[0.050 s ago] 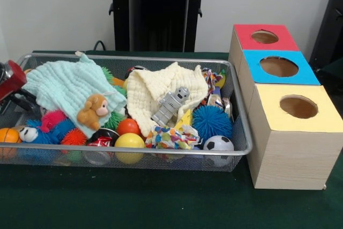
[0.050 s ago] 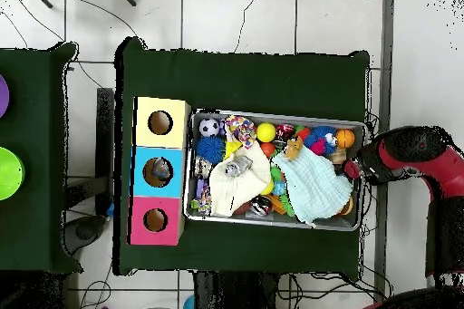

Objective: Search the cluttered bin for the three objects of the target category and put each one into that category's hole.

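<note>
Gripper (image 1: 9, 81) parked over the bin's (image 1: 134, 57) short end, the one farthest from the three hole boxes (image 1: 292, 132). Open or closed? Can't tell, mostly cropped and blurry. No clue which category is the target either, probably balls. If so: orange ball (image 1: 8, 135) right below the gripper in that end's corner, yellow ball (image 1: 129, 142) midway along the long edge, soccer ball (image 1: 218, 144) in the corner beside the boxes. Nearest pick probably the orange one, then a full-length carry across the bin.
</note>
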You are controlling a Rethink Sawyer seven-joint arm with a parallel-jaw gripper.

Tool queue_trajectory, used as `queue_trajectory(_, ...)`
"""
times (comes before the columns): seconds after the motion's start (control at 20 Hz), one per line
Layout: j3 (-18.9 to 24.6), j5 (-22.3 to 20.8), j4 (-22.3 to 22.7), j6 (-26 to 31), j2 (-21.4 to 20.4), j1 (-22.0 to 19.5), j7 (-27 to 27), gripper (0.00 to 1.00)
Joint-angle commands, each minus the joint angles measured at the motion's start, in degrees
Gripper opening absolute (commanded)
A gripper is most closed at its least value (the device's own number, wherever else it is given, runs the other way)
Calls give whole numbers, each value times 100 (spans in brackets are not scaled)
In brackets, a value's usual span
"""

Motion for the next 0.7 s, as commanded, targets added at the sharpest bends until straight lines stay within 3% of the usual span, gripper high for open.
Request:
queue_trajectory(0.05,-124,-708,50,-1207,941,6,-1162,0)
queue_trajectory(0.35,-81,-738,113,-1507,844,-64,-1180,0)
queue_trajectory(0.45,-77,-774,211,-1707,649,-84,-1125,0)
queue_trajectory(0.7,77,-516,527,-1408,-16,-203,-1286,0)
